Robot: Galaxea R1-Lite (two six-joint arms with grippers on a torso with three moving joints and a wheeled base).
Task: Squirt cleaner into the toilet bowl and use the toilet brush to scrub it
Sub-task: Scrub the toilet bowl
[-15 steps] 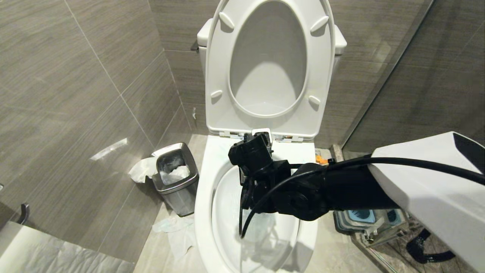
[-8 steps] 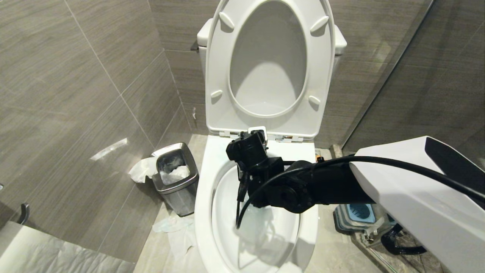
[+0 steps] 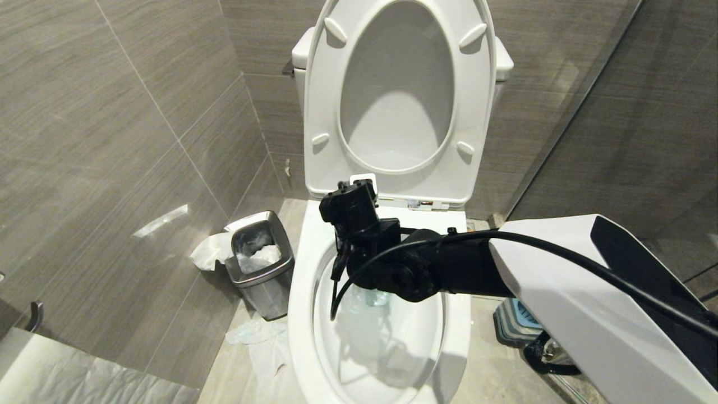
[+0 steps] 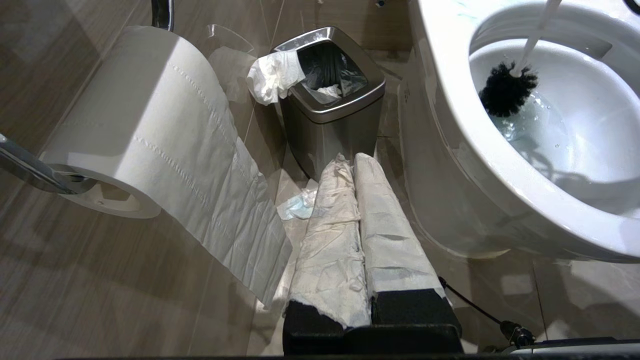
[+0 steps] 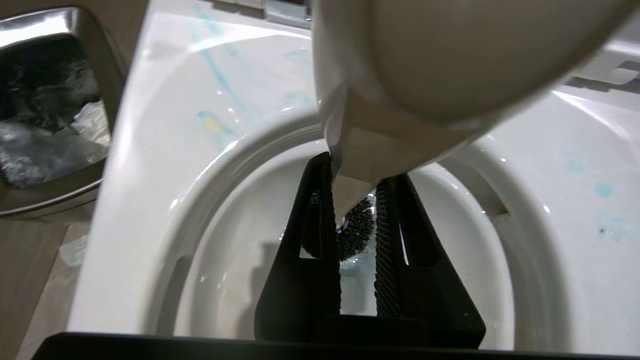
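Grey tiled walls (image 3: pixel 140 140), beige floor (image 3: pixel 247 365), steel bin (image 3: pixel 262 264).

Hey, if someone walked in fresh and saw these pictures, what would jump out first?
The right pincer over the open toilet bowl, clamped on the toilet brush, whose black bristles sit in the water. Next, blue cleaner streaks on the rim, and the steel bin stuffed with paper on the floor to the toilet's left.

right hand (image 3: pixel 359 247) | shifted left and toward the raised seat (image 3: pixel 336 151) since earlier

no readable text, labels, brands, numbers or signs anywhere
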